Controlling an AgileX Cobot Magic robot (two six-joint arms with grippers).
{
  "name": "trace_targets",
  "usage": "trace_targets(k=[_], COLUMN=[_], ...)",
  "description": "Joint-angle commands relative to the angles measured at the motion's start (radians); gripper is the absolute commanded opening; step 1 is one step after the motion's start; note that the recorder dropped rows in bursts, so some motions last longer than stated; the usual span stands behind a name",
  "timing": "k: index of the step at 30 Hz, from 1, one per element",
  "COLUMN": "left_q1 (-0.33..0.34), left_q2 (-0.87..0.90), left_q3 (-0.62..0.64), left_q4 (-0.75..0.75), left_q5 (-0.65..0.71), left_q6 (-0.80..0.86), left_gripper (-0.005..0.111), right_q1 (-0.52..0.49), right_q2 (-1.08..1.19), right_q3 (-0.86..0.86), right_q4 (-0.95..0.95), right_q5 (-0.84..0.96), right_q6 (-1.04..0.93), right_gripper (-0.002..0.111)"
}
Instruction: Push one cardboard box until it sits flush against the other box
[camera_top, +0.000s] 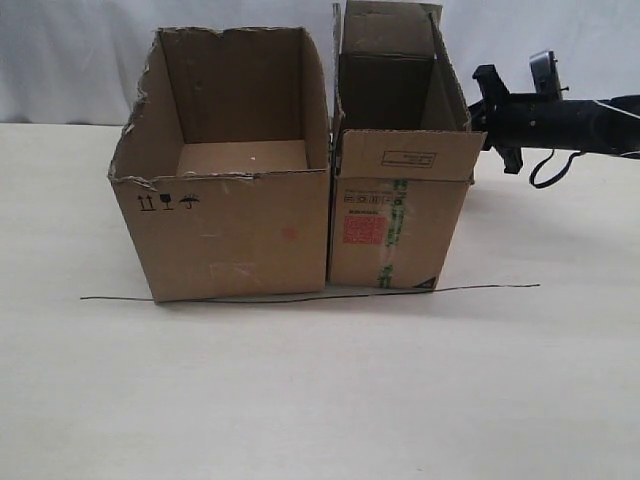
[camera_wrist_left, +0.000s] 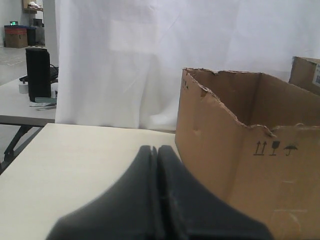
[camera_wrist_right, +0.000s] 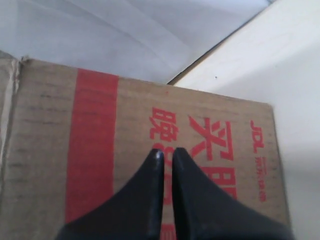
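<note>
While your right pincer (camera_wrist_right: 167, 151), closed on nothing, faced the red-labelled box (camera_top: 420, 225) just ahead, that box touched the torn-rimmed box (camera_top: 230, 235) beyond it.

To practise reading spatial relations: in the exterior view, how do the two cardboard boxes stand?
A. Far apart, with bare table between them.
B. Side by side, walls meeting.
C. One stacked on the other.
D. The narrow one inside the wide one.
B: the wide torn-rimmed box and the narrow red-labelled box both stand on the table, their facing walls meeting with none of it showing between them.
</note>
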Motion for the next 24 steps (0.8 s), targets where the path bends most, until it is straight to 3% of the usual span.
trace_targets(k=[1,24], left_q1=[-0.002,-0.002], left_q2=[-0.002,-0.002], left_q3=[0.003,0.003], left_q4=[0.001,0.001], left_q5=[-0.005,-0.006], left_q6=[-0.007,-0.007], left_gripper=[0.000,0.000], right_q1=[0.021,0.022], right_q2=[0.000,0.002], right_q3=[-0.007,-0.007], right_q4=[0.009,0.009], right_q5=[-0.006,-0.004], right_q6=[-0.024,-0.043], right_gripper=[0.005,0.005])
